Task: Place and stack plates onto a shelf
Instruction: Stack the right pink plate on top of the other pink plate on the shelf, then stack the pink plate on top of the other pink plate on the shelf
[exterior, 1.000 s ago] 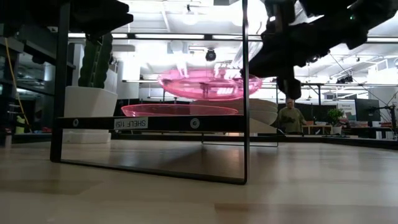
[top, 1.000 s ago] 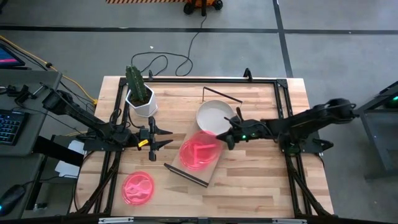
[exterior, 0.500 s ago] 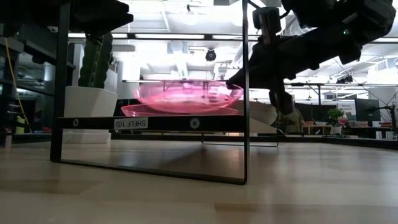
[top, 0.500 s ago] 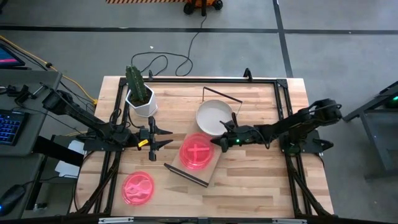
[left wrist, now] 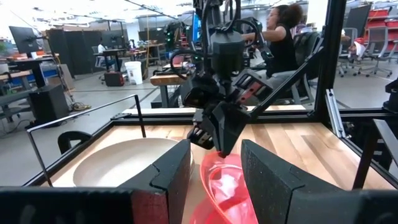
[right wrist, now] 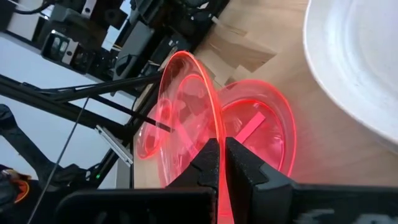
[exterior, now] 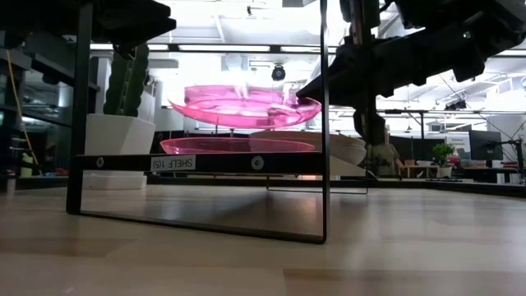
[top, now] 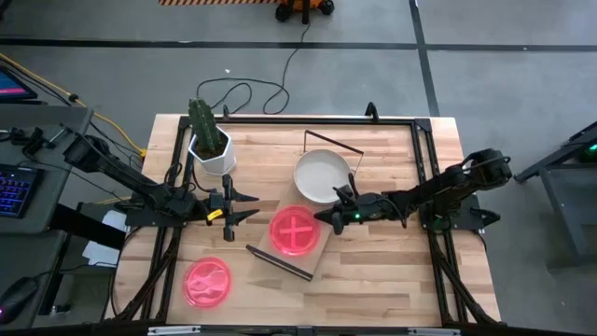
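The shelf [top: 315, 252], a light board with black wire ends, lies slantwise mid-table. A white plate [top: 322, 175] sits on its far end and a pink plate [exterior: 234, 145] on its near part. Just above that one hangs a second pink plate [exterior: 242, 105], tilted, with my right gripper [top: 329, 217] shut on it. Another pink plate [top: 207, 282] lies flat on the table at the near left. My left gripper [top: 250, 207] stands open left of the shelf, pointing level at it, with nothing between its fingers [left wrist: 177, 171]. My right gripper pinches the upper pink plate's rim [right wrist: 213, 134] between its two fingers, on the side toward the table's right. The fingers come from the table's right, nearly level and slanting slightly down. The plate is tilted and lifted clear of the pink plate [right wrist: 264, 124] beneath it.
A white pot with a green cactus [top: 211, 147] stands at the far left, beside my left arm. Black wire frames rise at the shelf's far end [top: 331, 142] and near end [top: 278, 263]. A black rail frame [top: 424, 149] rings the table. Bare wood lies at the near right.
My right gripper has carried the pink plate toward the table's left and a little toward the near edge, staying shut on it. The plate now hangs squarely over the pink plate on the shelf and has tipped from about level to tilted.
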Robot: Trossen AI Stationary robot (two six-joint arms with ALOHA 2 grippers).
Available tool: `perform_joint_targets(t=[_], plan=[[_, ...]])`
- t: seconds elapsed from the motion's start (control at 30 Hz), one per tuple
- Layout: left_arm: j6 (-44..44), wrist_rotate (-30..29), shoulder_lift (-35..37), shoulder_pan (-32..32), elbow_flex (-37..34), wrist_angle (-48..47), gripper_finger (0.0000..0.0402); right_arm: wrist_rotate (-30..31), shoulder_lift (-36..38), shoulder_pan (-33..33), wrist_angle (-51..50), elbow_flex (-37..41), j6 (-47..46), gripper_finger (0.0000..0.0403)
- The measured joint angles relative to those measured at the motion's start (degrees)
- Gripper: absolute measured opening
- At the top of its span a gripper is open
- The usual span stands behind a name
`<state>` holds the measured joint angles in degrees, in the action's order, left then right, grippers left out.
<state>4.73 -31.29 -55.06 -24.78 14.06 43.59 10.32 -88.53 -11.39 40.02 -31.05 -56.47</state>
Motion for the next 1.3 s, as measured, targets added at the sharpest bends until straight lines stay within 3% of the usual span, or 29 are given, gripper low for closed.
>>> perform_joint_targets(t=[0.2, 0.57, 0.7, 0.83, 1.03, 1.17, 1.3], plan=[[0.0, -1.0, 0.0, 0.0, 0.0, 0.0, 0.0131, 1.0, 0.0, -0.3, 0.1, 0.0, 1.1, 0.0014], [0.0, -1.0, 0.0, 0.0, 0.0, 0.0, 0.0131, 4.7, 0.0, -1.6, 1.6, -0.3, 2.0, 0.0104], [0.0, -1.0, 0.0, 0.0, 0.0, 0.0, 0.0131, 4.3, 0.0, -2.0, 1.4, -2.6, 7.4, 0.0118], [0.0, -1.0, 0.0, 0.0, 0.0, 0.0, 0.0131, -1.0, 0.8, -2.2, 0.8, -5.4, 17.8, 0.0119], [-0.2, -0.7, 0.0, 0.0, 0.0, -0.2, 0.0131, -3.6, 3.5, -2.9, -8.2, -7.6, 25.1, 0.0119], [-2.8, 2.9, 0.0, 0.0, 0.0, 0.0, 0.0131, -3.8, 6.2, -4.9, -14.9, -7.6, 29.0, 0.0119], [-2.7, 5.2, 0.0, -0.2, 0.3, -0.3, 0.0131, 3.3, 10.4, -8.0, -24.8, -7.6, 32.7, 0.0119]])
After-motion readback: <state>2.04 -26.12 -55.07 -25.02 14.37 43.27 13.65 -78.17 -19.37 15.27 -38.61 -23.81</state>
